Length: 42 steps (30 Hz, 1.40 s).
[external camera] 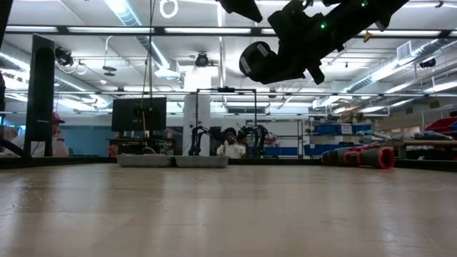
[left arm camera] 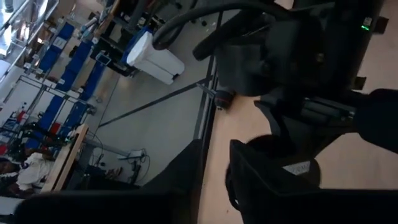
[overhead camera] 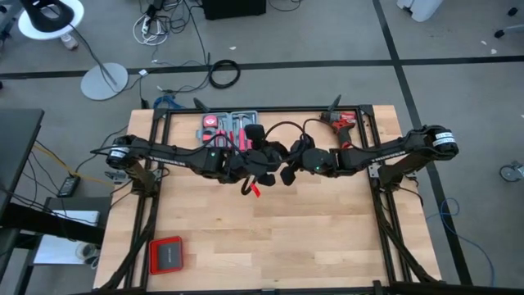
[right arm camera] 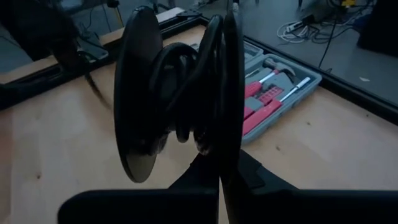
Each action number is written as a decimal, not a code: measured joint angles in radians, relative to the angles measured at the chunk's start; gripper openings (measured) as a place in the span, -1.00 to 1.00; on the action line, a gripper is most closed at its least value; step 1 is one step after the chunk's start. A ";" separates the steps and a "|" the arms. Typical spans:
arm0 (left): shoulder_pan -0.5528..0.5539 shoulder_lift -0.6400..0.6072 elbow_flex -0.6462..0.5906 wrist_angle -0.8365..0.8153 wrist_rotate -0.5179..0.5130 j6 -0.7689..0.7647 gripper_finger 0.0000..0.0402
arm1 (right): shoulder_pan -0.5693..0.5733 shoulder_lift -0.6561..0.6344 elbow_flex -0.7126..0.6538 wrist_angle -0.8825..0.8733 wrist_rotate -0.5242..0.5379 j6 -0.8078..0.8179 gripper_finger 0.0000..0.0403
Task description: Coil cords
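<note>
A black reel (right arm camera: 134,93) with two round flanges shows close up in the right wrist view. The thin black cord (right arm camera: 177,81) is wound between the flanges. In the high view a loop of the cord (overhead camera: 283,125) arches between the two grippers over the table's middle. My right gripper (overhead camera: 288,170) is shut on the reel. My left gripper (overhead camera: 257,167) faces it, very close. A small red tag (overhead camera: 255,190) hangs below them. In the low view both arms are well above the table top. My right gripper pinches the rim of one reel flange (right arm camera: 222,163) between its two fingers, the flange edge-on between them. The reel stands out beyond the fingers with its wound cord and is lifted clear of the table.
A grey tool case (overhead camera: 229,123) with red-handled tools lies open at the table's far edge; it also shows in the right wrist view (right arm camera: 277,87). A red drill (overhead camera: 342,121) lies at the far right. A red-rimmed black box (overhead camera: 167,254) sits at the near left corner.
</note>
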 joint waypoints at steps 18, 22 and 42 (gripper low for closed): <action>-0.145 0.002 0.001 -0.109 -0.050 -0.113 -0.59 | 0.037 0.000 0.000 -0.100 -0.012 -0.012 -1.00; -0.197 0.002 -0.006 -0.245 -0.007 -0.370 -0.59 | 0.056 0.000 0.000 -0.151 -0.012 -0.003 -1.00; -0.296 0.003 -0.427 -0.190 0.182 -1.053 -0.58 | 0.092 -0.001 0.000 -0.186 -0.012 0.000 -1.00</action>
